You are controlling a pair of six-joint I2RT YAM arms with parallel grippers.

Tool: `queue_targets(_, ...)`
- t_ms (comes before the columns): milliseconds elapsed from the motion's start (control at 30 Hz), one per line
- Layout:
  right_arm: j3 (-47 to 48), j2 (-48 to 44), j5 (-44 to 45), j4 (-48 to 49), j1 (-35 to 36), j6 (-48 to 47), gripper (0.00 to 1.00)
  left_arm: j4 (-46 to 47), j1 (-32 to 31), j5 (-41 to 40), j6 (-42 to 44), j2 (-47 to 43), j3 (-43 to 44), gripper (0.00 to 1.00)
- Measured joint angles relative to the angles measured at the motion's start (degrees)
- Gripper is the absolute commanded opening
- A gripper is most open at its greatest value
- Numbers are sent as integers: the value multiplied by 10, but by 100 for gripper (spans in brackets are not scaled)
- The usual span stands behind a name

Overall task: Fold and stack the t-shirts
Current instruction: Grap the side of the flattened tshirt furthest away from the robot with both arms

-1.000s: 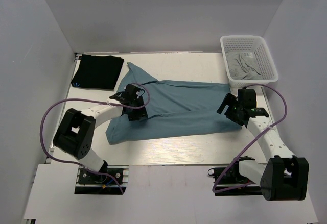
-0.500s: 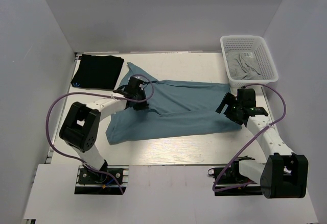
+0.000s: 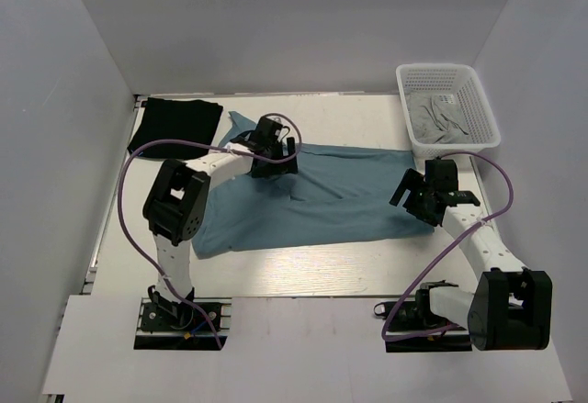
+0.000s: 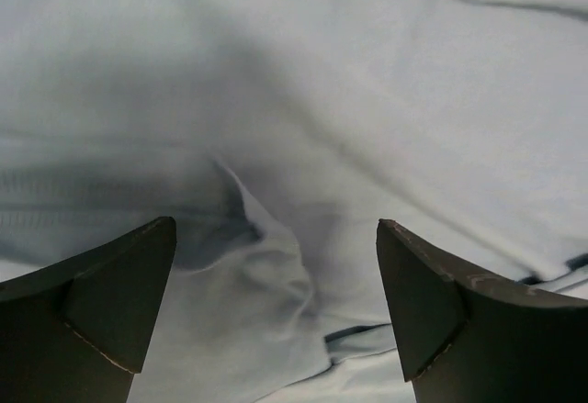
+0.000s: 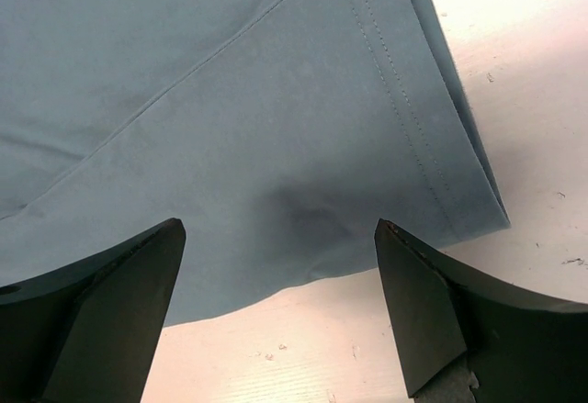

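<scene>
The dusty teal-blue t-shirt (image 3: 331, 196) lies spread across the middle of the table, partly folded lengthwise. The black t-shirt (image 3: 175, 128) lies folded at the far left corner. My left gripper (image 3: 280, 155) is open just above the teal shirt's upper edge; in the left wrist view (image 4: 276, 316) wrinkled teal cloth (image 4: 303, 100) lies between and below the fingers (image 4: 115, 307). My right gripper (image 3: 412, 192) is open over the shirt's right end; in the right wrist view (image 5: 276, 316) the hemmed corner (image 5: 432, 164) lies below it, ungripped.
A white mesh basket (image 3: 478, 100) stands at the far right corner with grey cloth (image 3: 441, 118) in it. Bare table (image 5: 367, 348) runs along the shirt's near edge. Grey walls close in the left, back and right sides.
My left gripper has moved up and to the right, from the shirt's left middle to its upper edge. The right gripper has barely shifted. The teal shirt's left part lies flatter.
</scene>
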Motion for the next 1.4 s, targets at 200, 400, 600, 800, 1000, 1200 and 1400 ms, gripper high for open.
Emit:
queue_targets(200, 0, 0, 0, 0, 0, 0, 90, 12, -15, -26, 35, 8, 38, 100)
queue_targets(400, 0, 0, -4, 3, 0, 0, 90, 41, -20, -61, 62, 7, 33, 100)
queue_targets(600, 24, 16, -3, 14, 0, 0, 90, 24, -10, -134, 61, -22, 25, 100)
queue_targets(800, 111, 87, -5, 55, 4, -2, 90, -52, 35, -228, 44, -9, 115, 100)
queue_targets(1000, 139, 116, -12, 82, 10, -9, 90, -62, 115, -240, 43, 73, 265, 100)
queue_targets(1200, 163, 131, 1, 83, 12, -17, 90, -68, 157, -223, 59, 216, 421, 100)
queue_targets(1400, 189, 140, 16, 87, 13, -17, 90, -63, 161, -192, 81, 276, 436, 100)
